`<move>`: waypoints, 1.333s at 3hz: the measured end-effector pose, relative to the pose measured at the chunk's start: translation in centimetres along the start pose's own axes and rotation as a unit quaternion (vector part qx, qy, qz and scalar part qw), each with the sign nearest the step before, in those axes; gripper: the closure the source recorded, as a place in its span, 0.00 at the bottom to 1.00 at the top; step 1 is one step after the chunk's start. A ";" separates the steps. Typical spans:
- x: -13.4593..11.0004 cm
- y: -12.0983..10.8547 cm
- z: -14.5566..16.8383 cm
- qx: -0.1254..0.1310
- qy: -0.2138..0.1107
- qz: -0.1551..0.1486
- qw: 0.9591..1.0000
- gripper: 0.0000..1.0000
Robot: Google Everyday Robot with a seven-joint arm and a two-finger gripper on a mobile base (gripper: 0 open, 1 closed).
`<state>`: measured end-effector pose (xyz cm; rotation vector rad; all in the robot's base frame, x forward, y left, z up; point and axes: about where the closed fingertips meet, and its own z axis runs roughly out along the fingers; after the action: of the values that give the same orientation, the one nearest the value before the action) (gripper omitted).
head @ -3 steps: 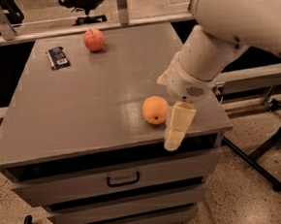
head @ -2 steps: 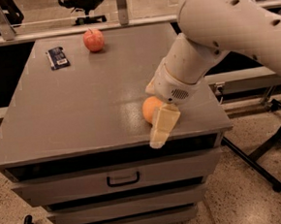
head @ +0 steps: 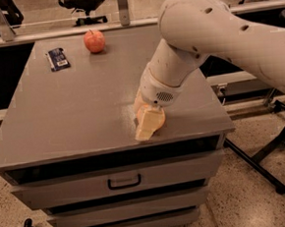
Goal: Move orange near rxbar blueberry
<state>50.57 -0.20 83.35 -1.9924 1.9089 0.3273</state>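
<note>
Now, gripper point(head: 149, 124): pale cream and blocky, at the front edge of the worktop, right of its middle, set down over the orange. It is closing on the orange.
Orange point(head: 142, 113): smooth orange skin shows on both sides of the gripper's fingers, more of it at the right. It sits on the worktop just inside the front edge.
Rxbar blueberry point(head: 58, 58): flat rectangle in a dark blue wrapper with pale markings, lying near the back left corner, well apart from the orange.
Apple point(head: 94, 41): round, reddish-pink, near the back edge, to the right of the bar and not touching it.
Worktop point(head: 73, 111): smooth matte grey slab with squared edges.
Arm point(head: 210, 36): thick, rounded off-white shell with small dark holes, reaching in over the right edge.
Drawers point(head: 65, 190): grey flat fronts below the front edge, the top one with a dark bar handle.
</note>
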 end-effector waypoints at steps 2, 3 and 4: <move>-2.4 -1.4 -1.1 0.005 -0.036 -0.011 0.999 1.00; -9.5 -5.3 -3.5 0.015 -0.137 -0.032 0.990 1.00; -10.8 -6.2 -4.7 0.024 -0.154 -0.036 0.987 1.00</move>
<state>55.69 7.83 92.64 -1.8494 1.6340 0.5310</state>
